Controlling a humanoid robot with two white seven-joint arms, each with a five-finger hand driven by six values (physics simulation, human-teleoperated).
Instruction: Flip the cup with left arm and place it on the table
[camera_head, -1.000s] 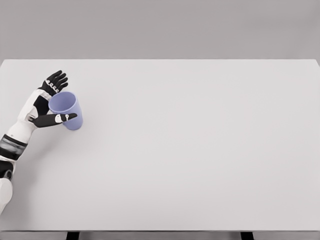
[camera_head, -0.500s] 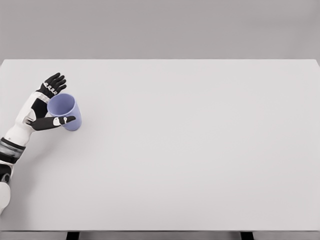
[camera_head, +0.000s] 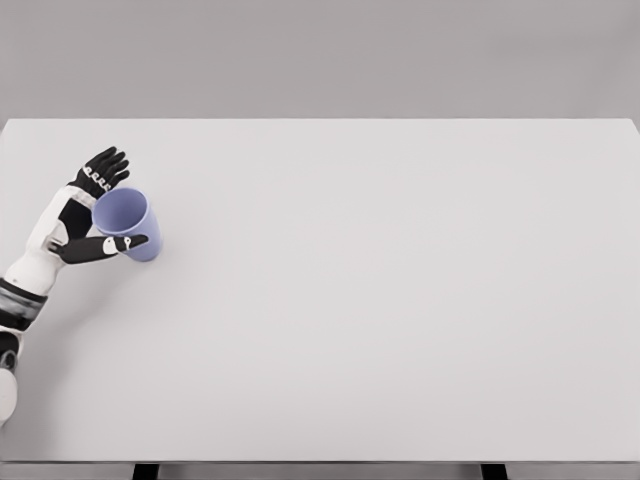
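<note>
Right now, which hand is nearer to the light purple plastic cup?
Left. The left hand flanks the light purple plastic cup, fingers spread behind it and thumb in front. The right hand is out of view.

The left arm (camera_head: 25, 275) runs off the picture's left edge, so its upper part and shoulder cannot be seen. The thumb (camera_head: 105, 245) of the left hand (camera_head: 85, 215) lies across the front of the cup (camera_head: 128, 222) and hides a strip of its side; whether the thumb presses the cup or only lies near it cannot be told. The cup hides part of the palm. The tabletop (camera_head: 400, 300) is cut by the right edge. Below it only the tops of two dark legs (camera_head: 146, 471) show.
</note>
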